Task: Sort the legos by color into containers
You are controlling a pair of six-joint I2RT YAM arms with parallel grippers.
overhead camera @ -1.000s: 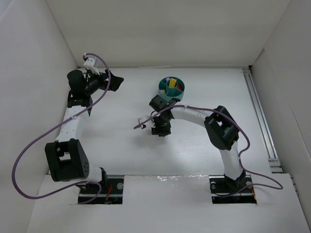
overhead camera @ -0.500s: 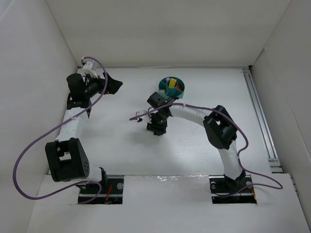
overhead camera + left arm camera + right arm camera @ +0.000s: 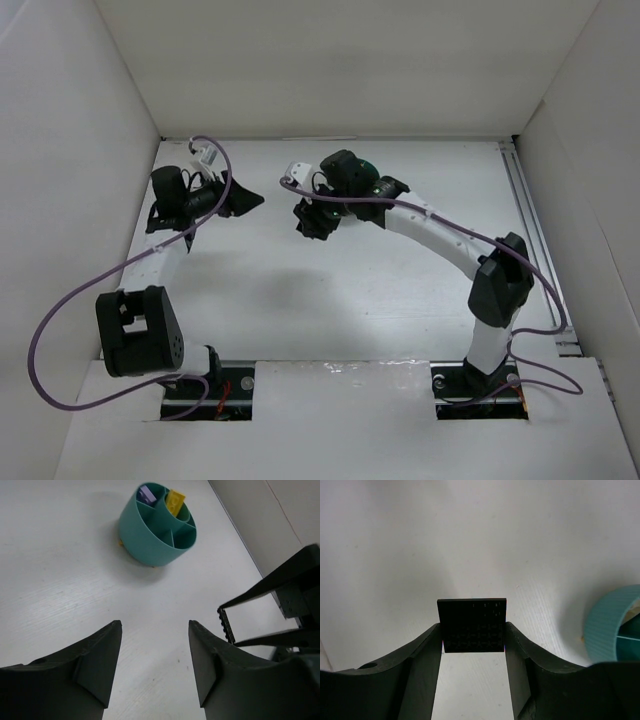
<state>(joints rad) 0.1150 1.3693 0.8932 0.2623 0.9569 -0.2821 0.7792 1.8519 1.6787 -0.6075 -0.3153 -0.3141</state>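
White table [image 3: 400,290] fills the floor of a white-walled enclosure, with both arm bases cut off at its near edge in the overhead view. On the left side the left gripper [image 3: 155,625] hangs high over bare tabletop, its two dark fingers apart with nothing between them. Farther in, near the middle, the right gripper [image 3: 472,630] is clamped on a black lego plate [image 3: 472,622], a flat square pinched by its side edges. Its studs are hard to make out against the dark plastic. From the left wrist view this plate appears edge-on at the right margin. Beyond it stands the teal dish [image 3: 150,535], upright on the table. A purple brick [image 3: 146,493] lies in a far wedge, a yellow brick [image 3: 175,501] leans in the round centre cup, and the other compartments are hidden by their walls. From overhead the right wrist covers almost all of the dish, and the right wrist camera catches only a slice of its ribbed wall.
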